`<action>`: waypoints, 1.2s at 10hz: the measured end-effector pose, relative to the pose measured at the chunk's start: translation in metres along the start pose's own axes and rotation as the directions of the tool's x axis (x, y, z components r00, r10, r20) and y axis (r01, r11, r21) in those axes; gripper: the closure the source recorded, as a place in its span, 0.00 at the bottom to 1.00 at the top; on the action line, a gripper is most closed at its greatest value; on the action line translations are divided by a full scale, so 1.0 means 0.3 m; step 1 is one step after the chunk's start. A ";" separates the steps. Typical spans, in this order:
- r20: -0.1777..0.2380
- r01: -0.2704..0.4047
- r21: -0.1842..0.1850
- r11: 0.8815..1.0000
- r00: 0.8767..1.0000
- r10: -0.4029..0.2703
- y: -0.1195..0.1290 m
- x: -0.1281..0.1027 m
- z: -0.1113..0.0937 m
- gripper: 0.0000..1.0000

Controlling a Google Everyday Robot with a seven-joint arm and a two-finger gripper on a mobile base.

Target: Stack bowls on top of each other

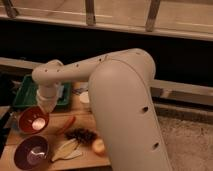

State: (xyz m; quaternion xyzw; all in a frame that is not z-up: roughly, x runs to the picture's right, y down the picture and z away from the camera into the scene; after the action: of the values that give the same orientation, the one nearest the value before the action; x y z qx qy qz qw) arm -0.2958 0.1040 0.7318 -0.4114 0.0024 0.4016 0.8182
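Observation:
The orange-red bowl (33,120) is held in the air over the left of the wooden table (15,161), upright, with a bright spot inside. The purple bowl (31,152), with a pale inside, stands just in front of it, and the two are apart. My gripper (44,108) hangs at the end of the big white arm (120,100), right at the orange-red bowl's upper right rim. It is shut on the rim, holding the bowl.
A green tray (22,97) lies behind the bowls. A small white round container (84,97) stands by the arm. A red pepper (67,124), a dark cluster (80,134), pale peel-like pieces (66,149) and a round orange fruit (99,146) lie to the right of the bowls.

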 end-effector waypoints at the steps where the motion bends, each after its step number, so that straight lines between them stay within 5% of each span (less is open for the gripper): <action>1: -0.014 0.032 -0.003 0.999 0.999 -0.032 0.055 0.014 -0.005 1.00; 3: -0.046 0.069 -0.009 0.998 0.997 -0.069 0.143 0.055 -0.005 1.00; 7: -0.100 0.036 -0.011 0.999 0.994 -0.037 0.198 0.154 0.038 1.00; 12: -0.183 -0.032 -0.015 0.999 0.983 0.028 0.181 0.247 0.165 0.57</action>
State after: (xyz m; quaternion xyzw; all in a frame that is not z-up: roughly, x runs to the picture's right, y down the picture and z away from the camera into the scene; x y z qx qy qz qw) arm -0.2975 0.2043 0.7033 -0.4536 0.0802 0.3744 0.8048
